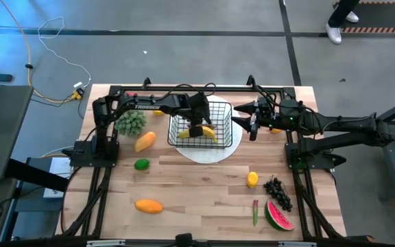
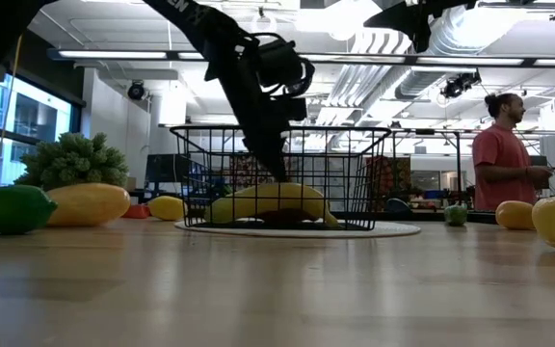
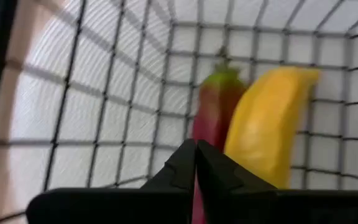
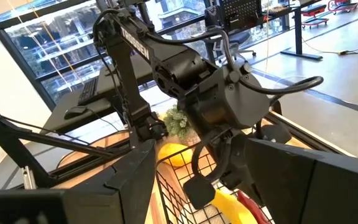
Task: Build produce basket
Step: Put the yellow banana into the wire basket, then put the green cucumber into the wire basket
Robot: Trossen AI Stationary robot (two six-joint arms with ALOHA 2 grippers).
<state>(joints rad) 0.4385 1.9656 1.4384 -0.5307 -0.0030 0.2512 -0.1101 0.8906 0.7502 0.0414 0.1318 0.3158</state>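
The black wire-mesh basket (image 1: 218, 116) stands on a round white plate (image 1: 211, 152) at the table's far middle. A yellow banana (image 1: 206, 134) lies in it, with a red pepper-like piece with a green stem (image 3: 215, 102) beside it. My left gripper (image 1: 196, 129) reaches down into the basket and is shut on that red piece. My right gripper (image 1: 242, 122) is open and empty, hovering just outside the basket's right side, fingers pointing toward the basket. My left gripper pinches the red piece between its two fingers (image 3: 179, 168) at the end opposite its green stem; a red strip (image 3: 195, 196) shows between them. The fingers come from above into the basket and lie along the piece, which points away beside the banana (image 3: 263, 124).
On the table's left are a green leafy vegetable (image 1: 130, 122), two orange mangoes (image 1: 145, 141) (image 1: 149, 205) and a lime (image 1: 141, 164). At the near right are a lemon (image 1: 252, 179), dark grapes (image 1: 276, 192), a watermelon slice (image 1: 278, 216) and a thin green-red piece (image 1: 255, 211). A person (image 2: 504, 154) stands beyond the table.
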